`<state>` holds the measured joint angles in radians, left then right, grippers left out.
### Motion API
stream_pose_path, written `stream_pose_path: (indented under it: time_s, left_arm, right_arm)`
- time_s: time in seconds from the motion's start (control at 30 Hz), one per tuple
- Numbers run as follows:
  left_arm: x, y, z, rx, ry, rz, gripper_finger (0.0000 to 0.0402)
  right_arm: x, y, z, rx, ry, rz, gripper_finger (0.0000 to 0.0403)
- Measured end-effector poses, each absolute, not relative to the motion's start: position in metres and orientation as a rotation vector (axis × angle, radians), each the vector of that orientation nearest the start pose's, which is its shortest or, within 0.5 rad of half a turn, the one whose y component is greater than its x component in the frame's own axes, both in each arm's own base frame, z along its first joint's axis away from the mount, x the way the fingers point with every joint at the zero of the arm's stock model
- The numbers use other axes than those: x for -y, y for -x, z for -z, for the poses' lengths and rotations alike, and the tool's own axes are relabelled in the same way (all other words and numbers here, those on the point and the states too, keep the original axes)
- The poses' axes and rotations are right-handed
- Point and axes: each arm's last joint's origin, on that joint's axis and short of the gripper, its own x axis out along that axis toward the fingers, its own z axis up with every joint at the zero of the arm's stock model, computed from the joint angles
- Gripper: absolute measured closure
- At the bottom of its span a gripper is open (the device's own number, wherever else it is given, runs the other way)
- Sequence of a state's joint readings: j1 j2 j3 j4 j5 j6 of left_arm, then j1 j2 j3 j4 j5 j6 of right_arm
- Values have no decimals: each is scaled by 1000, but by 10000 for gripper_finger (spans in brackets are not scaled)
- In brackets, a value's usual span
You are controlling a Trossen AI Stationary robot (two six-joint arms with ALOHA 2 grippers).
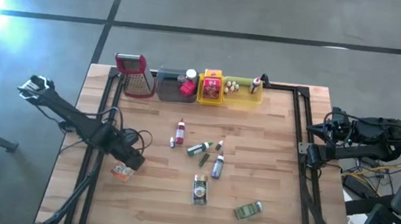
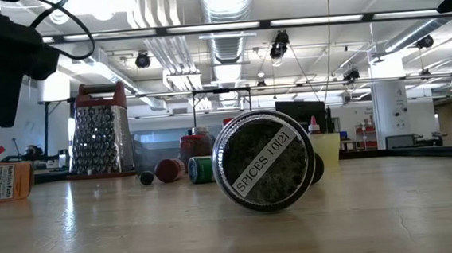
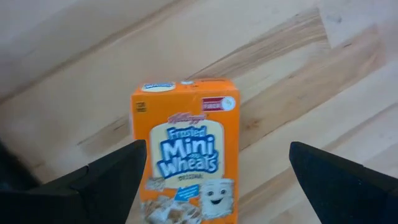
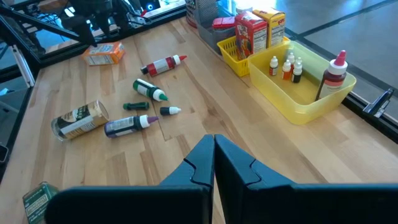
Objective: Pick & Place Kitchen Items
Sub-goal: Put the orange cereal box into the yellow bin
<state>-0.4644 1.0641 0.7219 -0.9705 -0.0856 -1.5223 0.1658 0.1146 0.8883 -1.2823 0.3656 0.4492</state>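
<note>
A small orange Frosted Mini Wheats box (image 3: 186,149) lies flat on the wooden table near its left edge, also visible as the orange box (image 1: 123,172) in the high view. My left gripper (image 3: 217,149) hovers above it, open, one finger on each side of the box and not touching it. More kitchen items lie loose mid-table: a red-capped bottle (image 1: 180,131), a green bottle (image 1: 198,148), a purple bottle (image 1: 217,166), a spice jar (image 1: 200,189) on its side and a green tin (image 1: 247,210). My right gripper (image 4: 214,155) is shut and waits at the table's right edge.
Along the far edge stand a red-topped grater (image 1: 133,74), a grey tray (image 1: 169,90) and yellow trays (image 1: 249,96) holding boxes and tiny bottles. Black frame rails run along the table's left and right sides. Bare wood lies between the orange box and the loose bottles.
</note>
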Motion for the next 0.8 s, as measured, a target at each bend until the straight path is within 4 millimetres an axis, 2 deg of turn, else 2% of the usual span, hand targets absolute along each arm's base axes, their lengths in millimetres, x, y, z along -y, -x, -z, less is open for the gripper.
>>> stream_pose_path:
  time_s: [0.4,0.8]
  left_arm:
    - [72,-150,-208,-1184,948,-690,1]
    - [73,-153,-200,-1233,871,-730,1]
  right_arm:
    - [15,24,-302,-437,-305,301,394]
    - [15,24,-302,-437,-305,301,394]
